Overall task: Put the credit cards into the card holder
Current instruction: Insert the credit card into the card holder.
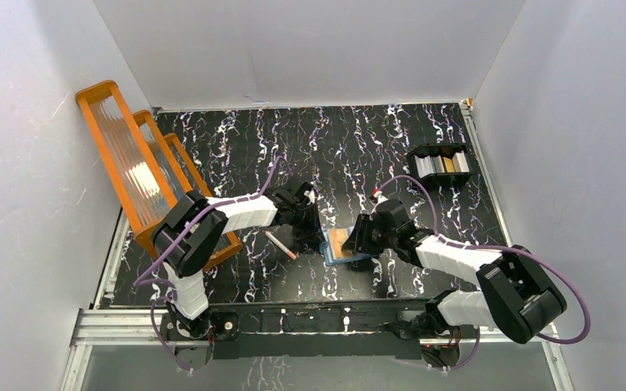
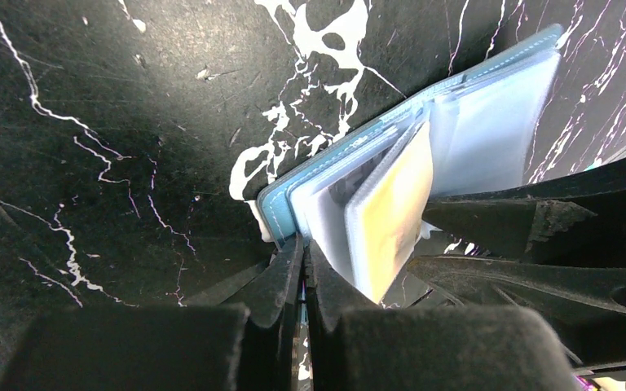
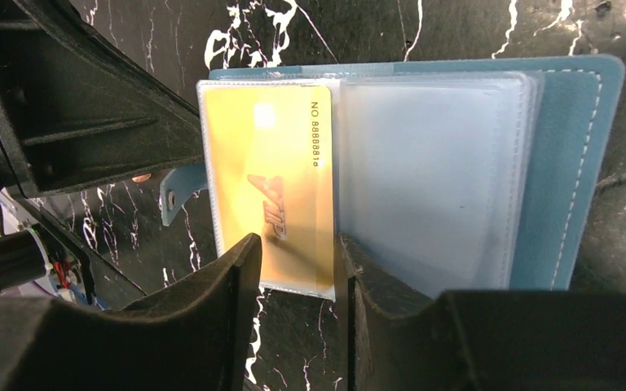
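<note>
Starting at the left, the orange rack [image 1: 134, 167] leans by the wall, well apart from the work. Next comes the left gripper [image 2: 300, 248], its fingers closed to a narrow gap, the tips right at the left edge of the card holder [image 3: 575, 163]. Whether they nip its snap tab or only press there, I cannot tell. A pink stick [image 1: 281, 244] lies just left of the holder. The holder lies open mid-table, between the two claws, with a gold card [image 3: 265, 163] in its left clear pocket. That card's long axis runs front to back, and off its right side is the right gripper [image 3: 297, 243], the nearer of the two. Its jaws stand partly apart over the card's right long edge, clamping nothing I can see. Any push home would, I judge, run leftward, across that axis. Far right, a black tray [image 1: 440, 149] holds spare cards [image 1: 444, 164]. The table [image 1: 236, 138] is flat, black with white veining, and white walls [image 1: 293, 49] close it in.
</note>
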Robot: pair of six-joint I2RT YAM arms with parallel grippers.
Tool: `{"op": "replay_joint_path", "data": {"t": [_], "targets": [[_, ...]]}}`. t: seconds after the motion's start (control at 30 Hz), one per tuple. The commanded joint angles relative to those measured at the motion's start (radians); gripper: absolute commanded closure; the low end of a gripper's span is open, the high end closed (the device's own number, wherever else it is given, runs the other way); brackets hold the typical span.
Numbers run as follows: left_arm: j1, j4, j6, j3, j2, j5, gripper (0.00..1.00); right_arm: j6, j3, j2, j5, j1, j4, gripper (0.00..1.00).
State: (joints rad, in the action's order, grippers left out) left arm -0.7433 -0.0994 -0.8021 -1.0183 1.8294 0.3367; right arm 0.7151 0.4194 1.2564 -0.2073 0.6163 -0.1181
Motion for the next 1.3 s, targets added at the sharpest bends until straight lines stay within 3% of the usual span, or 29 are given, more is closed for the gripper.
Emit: {"op": "replay_joint_path", "data": {"t": [0.0, 0.27, 0.5, 0.7, 0.97, 1.27], "targets": [[-0.022, -0.045, 0.010, 0.024, 0.052, -0.040, 1.00, 0.016, 0.009, 0.018, -0.058, 0.009, -0.098, 0.56], [-0.022, -0.070, 0.052, -0.015, 0.048, -0.047, 1.00, -0.038, 0.057, -0.004, -0.039, 0.008, 0.017, 0.62], [-0.022, -0.090, 0.107, -0.060, 0.065, -0.058, 1.00, -0.130, 0.166, -0.124, 0.149, 0.004, 0.251, 0.38], [-0.022, -0.086, 0.129, -0.069, 0.082, -0.048, 1.00, -0.162, 0.160, -0.163, 0.233, -0.064, 0.305, 0.26], [-0.022, -0.092, 0.139, -0.069, 0.080, -0.048, 1.00, -0.135, 0.075, -0.147, 0.137, -0.207, 0.252, 0.20], [-0.021, -0.091, 0.138, -0.073, 0.086, -0.044, 1.00, -0.102, 0.025, -0.139, -0.059, -0.238, 0.123, 0.24]]}}
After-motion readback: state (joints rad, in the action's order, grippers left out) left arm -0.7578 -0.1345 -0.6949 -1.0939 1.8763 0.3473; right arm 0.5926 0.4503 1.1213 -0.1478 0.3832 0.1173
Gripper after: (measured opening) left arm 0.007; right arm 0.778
